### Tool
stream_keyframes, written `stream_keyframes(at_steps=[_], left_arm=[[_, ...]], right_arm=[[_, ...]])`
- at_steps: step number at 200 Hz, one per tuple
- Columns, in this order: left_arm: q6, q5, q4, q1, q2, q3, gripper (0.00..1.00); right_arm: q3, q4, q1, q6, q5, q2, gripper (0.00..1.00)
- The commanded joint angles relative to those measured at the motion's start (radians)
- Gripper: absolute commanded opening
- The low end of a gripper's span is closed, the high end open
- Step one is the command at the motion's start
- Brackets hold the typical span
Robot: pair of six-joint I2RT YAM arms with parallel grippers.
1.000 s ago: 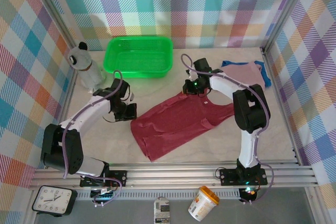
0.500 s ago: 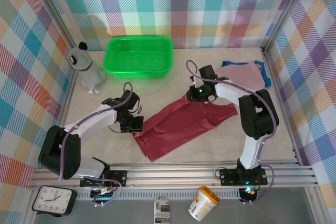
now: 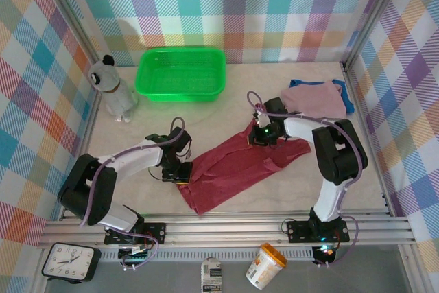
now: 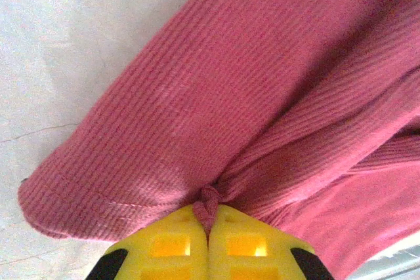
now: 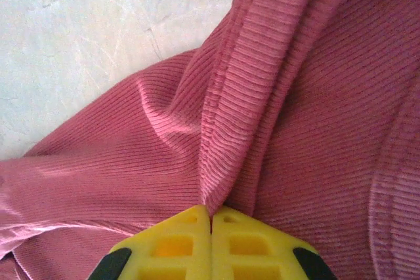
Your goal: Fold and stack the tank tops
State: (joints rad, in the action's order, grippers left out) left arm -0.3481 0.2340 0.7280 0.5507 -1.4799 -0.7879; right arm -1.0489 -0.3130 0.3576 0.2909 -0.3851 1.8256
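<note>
The dark red tank top (image 3: 233, 166) lies crumpled across the middle of the table. My left gripper (image 3: 181, 171) is shut on its left edge; the yellow fingers (image 4: 170, 244) pinch a bunched fold of the ribbed red cloth (image 4: 262, 96). At the upper right edge of the red top, my right gripper (image 3: 259, 135) is shut on a raised ridge of the fabric (image 5: 249, 109), which rises from between its yellow fingers (image 5: 246, 244). At the back right, the mauve-pink tank top (image 3: 317, 99) lies on the blue tank top (image 3: 347, 101).
A green plastic basket (image 3: 181, 73) stands at the back centre. A grey and white soft toy dog (image 3: 114, 90) stands at the back left. Checked walls close in the table on three sides, and a metal rail (image 3: 274, 221) runs along the near edge.
Both grippers have moved nearer the front and slightly to the right with the red top held.
</note>
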Motion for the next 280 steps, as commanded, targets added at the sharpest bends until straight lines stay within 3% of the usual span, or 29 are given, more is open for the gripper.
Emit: stream_keyframes(at_steps=[1, 42, 64, 110, 148, 170, 202, 219, 245, 280], left_arm=[[0.006, -0.074, 0.053, 0.035, -0.029, -0.012, 0.03], [0.012, -0.148, 0.13, 0.046, 0.048, -0.098, 0.01], [0.018, -0.074, 0.116, 0.047, 0.078, -0.092, 0.02], [-0.027, -0.029, 0.027, 0.1, 0.018, -0.012, 0.02], [-0.033, -0.061, 0.028, 0.106, -0.074, 0.014, 0.05], [-0.028, -0.07, 0.046, 0.112, -0.087, -0.008, 0.11], [-0.006, -0.059, 0.131, 0.115, -0.035, -0.078, 0.36], [0.013, -0.059, 0.197, 0.116, -0.004, -0.138, 0.44], [0.042, -0.055, 0.272, 0.115, 0.0, -0.229, 0.47], [0.05, -0.091, 0.218, 0.103, -0.073, -0.301, 0.48]], right_arm=[[0.013, 0.04, -0.024, 0.035, -0.052, -0.049, 0.03], [-0.008, 0.024, -0.038, 0.046, -0.083, -0.08, 0.03], [-0.003, 0.011, -0.04, 0.032, -0.081, -0.083, 0.03], [0.052, 0.004, -0.04, 0.023, -0.074, -0.061, 0.03], [0.061, -0.05, -0.04, -0.009, -0.022, -0.029, 0.05], [0.051, -0.062, -0.041, -0.013, -0.021, -0.034, 0.12], [-0.013, -0.144, -0.059, -0.041, 0.01, -0.069, 0.21], [-0.059, -0.183, -0.072, -0.057, 0.056, -0.102, 0.3], [-0.13, -0.198, -0.081, -0.081, 0.187, -0.125, 0.38], [-0.253, -0.177, -0.088, -0.053, 0.233, -0.026, 0.43]])
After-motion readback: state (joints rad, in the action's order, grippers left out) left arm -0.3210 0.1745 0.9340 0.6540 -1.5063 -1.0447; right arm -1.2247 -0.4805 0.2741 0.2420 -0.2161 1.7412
